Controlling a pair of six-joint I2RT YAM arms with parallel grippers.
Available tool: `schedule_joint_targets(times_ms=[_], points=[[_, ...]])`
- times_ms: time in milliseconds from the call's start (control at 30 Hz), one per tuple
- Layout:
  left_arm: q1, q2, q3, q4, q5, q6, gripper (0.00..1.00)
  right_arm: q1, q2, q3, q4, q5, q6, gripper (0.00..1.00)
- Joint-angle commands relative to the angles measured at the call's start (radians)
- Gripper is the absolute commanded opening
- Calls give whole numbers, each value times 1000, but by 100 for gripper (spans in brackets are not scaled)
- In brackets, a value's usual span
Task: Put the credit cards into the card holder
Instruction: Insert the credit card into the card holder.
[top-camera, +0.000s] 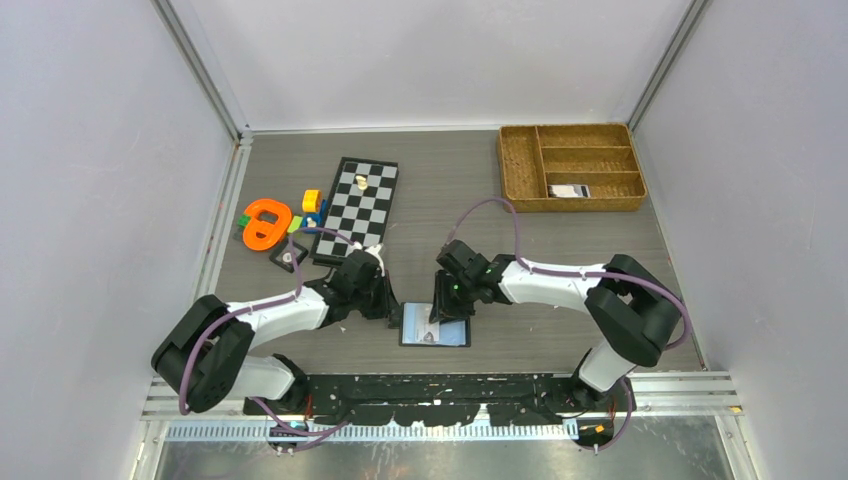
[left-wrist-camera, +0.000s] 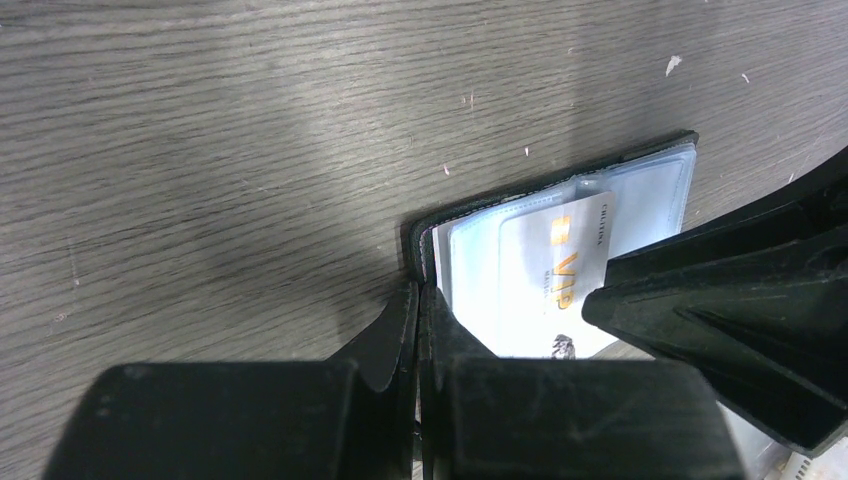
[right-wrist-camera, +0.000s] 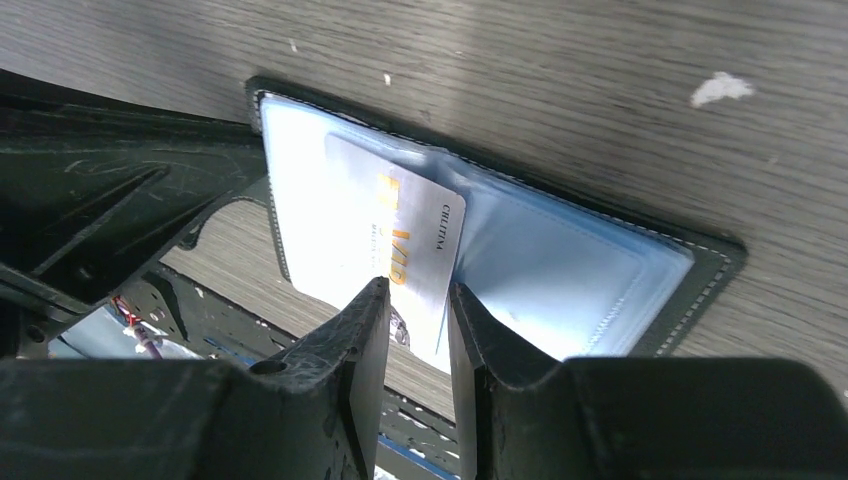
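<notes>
The card (right-wrist-camera: 408, 215) is a thin, light, stiff piece of plastic with a slick face. It is best held by its free near end, flat between the pads, so the far end can slide in without bowing. The holder (right-wrist-camera: 590, 262) is soft and light and lies open. It would likely skid or fold on the surface (left-wrist-camera: 200, 150) unless it is pinned. Its clear blue-grey sleeves look limp enough to snag a corner.

The holder is near the near edge of the surface, between the two arms. The white card, lettered in orange, lies across its left half. The card's far end looks tucked under the lip of a sleeve and its near end sticks out. I judge it partly in, not seated.

The right end effector (right-wrist-camera: 415, 300) is part open, its fingers set just wide enough to clasp the card's near end between them. The left end effector (left-wrist-camera: 420, 300) is fully closed, fingertips together at the holder's left rim. The view is too tight to tell whether it nips the leather or only presses it down.

Another card (top-camera: 568, 190) lies in the tray (top-camera: 507, 165) at the far right, well apart from the holder.
</notes>
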Motion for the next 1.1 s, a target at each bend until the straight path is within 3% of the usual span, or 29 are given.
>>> schedule_joint_targets(times_ms=[0, 533, 833, 1067], points=[[-10, -12, -20, -51, -33, 4, 0, 25, 25, 62, 38, 12, 22, 33], [-26, -20, -26, -45, -40, -17, 0, 68, 79, 122, 68, -1, 40, 32], [-29, -27, -28, -48, -51, -19, 0, 70, 50, 110, -41, 124, 38, 34], [-28, -33, -28, -52, -53, -17, 0, 71, 59, 94, -35, 113, 43, 36]])
